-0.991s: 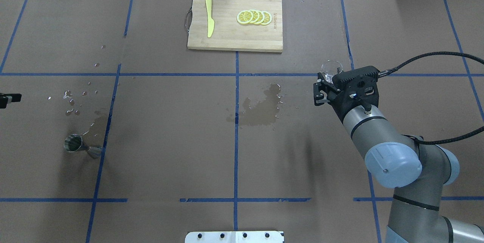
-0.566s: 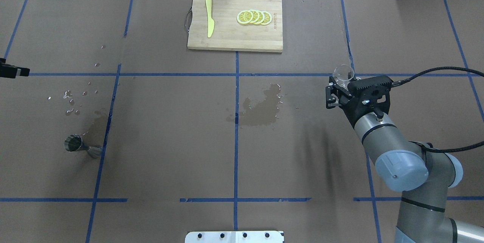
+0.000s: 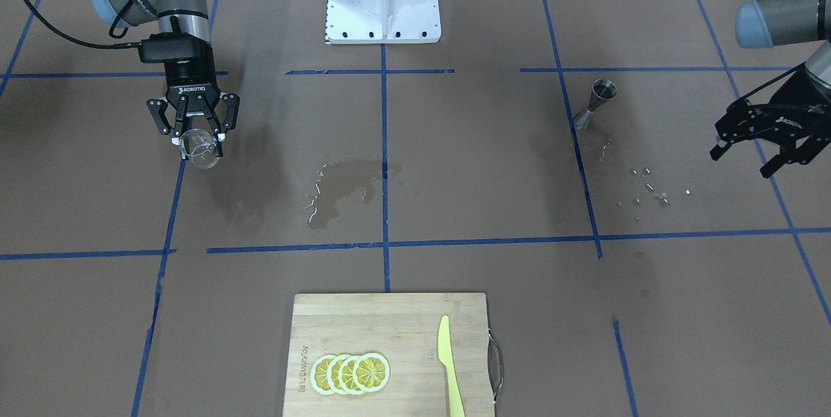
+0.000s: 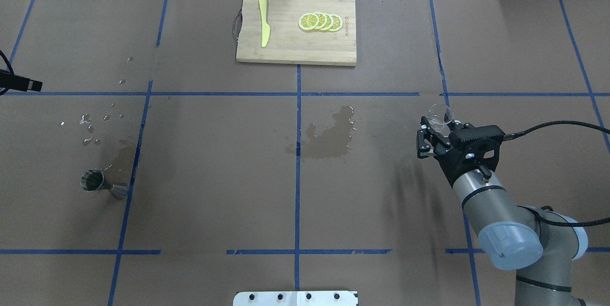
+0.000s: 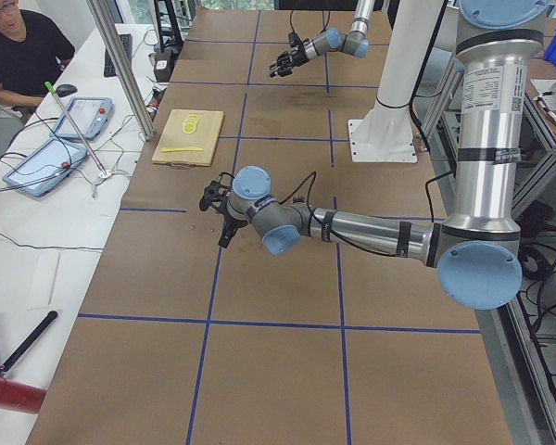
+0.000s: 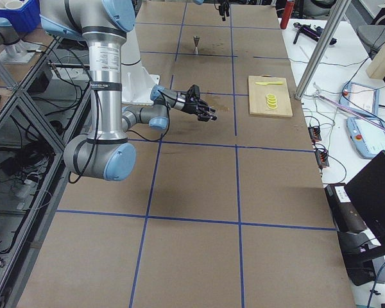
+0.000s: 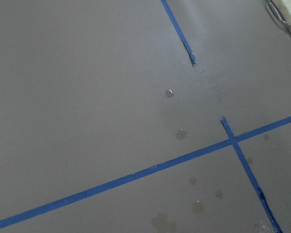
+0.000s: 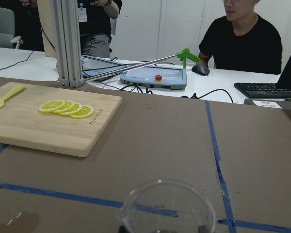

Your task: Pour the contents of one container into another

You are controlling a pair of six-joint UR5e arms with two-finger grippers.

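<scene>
Right fingers [image 3: 213,123] tight around the glass beaker [image 3: 200,151]

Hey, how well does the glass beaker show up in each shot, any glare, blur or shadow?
Front-facing view: the glass beaker is sharp, rim glinting, a soft shadow on the paper beside it. Overhead view: faint, nearly lost against the paper. Right wrist view: cut off at the bottom edge and slightly soft; the cutting board behind is crisp.

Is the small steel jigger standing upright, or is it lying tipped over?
Upright: the small steel hourglass-shaped jigger stands on its base, open mouth upward.
</scene>
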